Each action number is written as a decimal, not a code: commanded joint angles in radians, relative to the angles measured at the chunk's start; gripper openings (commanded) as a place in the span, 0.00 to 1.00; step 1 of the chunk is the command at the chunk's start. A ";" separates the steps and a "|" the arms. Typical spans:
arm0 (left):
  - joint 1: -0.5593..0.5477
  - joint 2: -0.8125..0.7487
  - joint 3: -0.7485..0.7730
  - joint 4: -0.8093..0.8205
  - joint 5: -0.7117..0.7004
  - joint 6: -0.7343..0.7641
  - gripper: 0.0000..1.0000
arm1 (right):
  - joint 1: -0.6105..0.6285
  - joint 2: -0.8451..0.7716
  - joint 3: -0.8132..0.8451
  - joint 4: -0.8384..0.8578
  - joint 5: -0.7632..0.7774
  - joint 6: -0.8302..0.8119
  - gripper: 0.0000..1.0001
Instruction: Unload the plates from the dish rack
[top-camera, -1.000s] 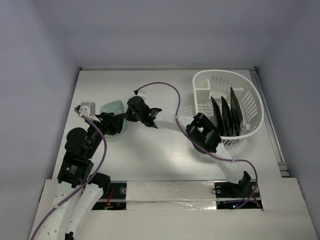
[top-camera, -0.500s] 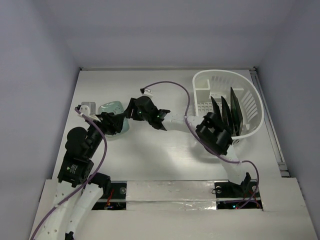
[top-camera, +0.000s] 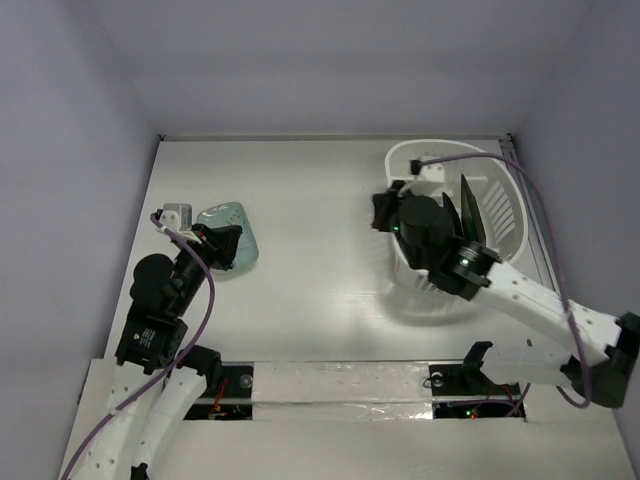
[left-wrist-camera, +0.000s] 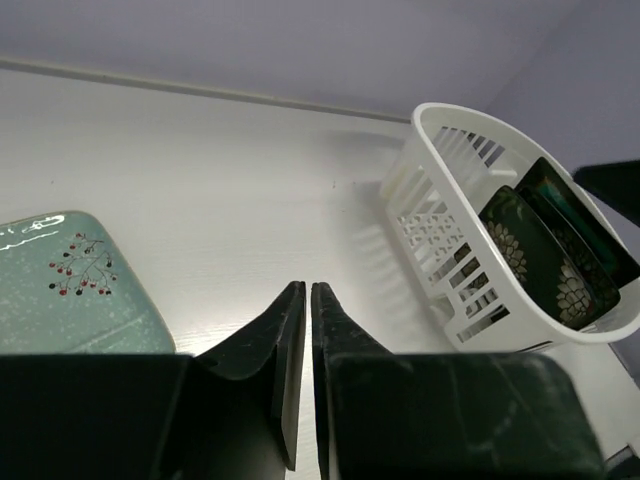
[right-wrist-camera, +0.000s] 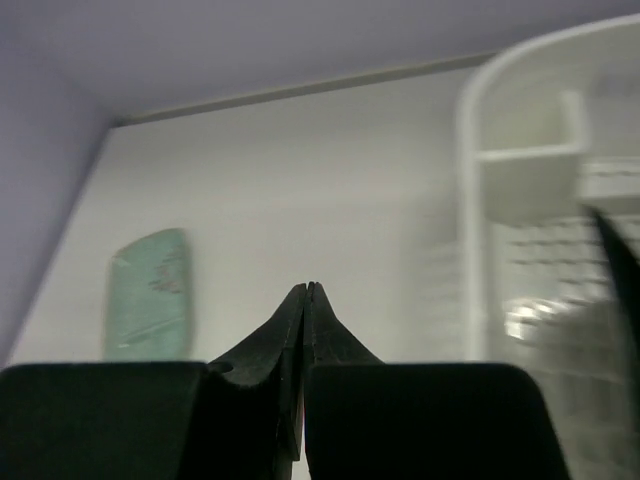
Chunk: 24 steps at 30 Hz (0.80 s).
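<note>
The pale mint-green plate (top-camera: 228, 216) lies flat on the table at the left, and shows too in the left wrist view (left-wrist-camera: 60, 290) and the right wrist view (right-wrist-camera: 150, 295). My left gripper (top-camera: 234, 250) is shut and empty, just over the plate's near right edge. The white dish rack (top-camera: 505, 190) stands at the back right. Three dark plates stand on edge in it: a flowered one (left-wrist-camera: 535, 255) and two behind it (left-wrist-camera: 590, 235). My right gripper (top-camera: 381, 209) is shut and empty, by the rack's left wall.
The rack's small inner compartment (top-camera: 405, 185) sits at its back left corner. A purple cable (top-camera: 470, 158) arcs over the rack from the right arm. Walls close in the table on the left, back and right.
The right arm swung from the mint plate across to the dish rack, and its gripper opened and then shut. The left gripper shut beside the plate, which stays flat on the table.
</note>
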 joint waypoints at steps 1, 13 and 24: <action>0.005 0.006 0.016 0.054 0.023 0.001 0.04 | -0.038 -0.117 -0.042 -0.376 0.268 -0.058 0.00; 0.005 -0.004 0.013 0.052 0.031 0.001 0.44 | -0.141 -0.051 0.184 -0.887 0.226 0.016 0.29; 0.005 -0.014 0.011 0.054 0.034 0.001 0.49 | -0.242 0.102 0.158 -0.759 0.129 -0.141 0.41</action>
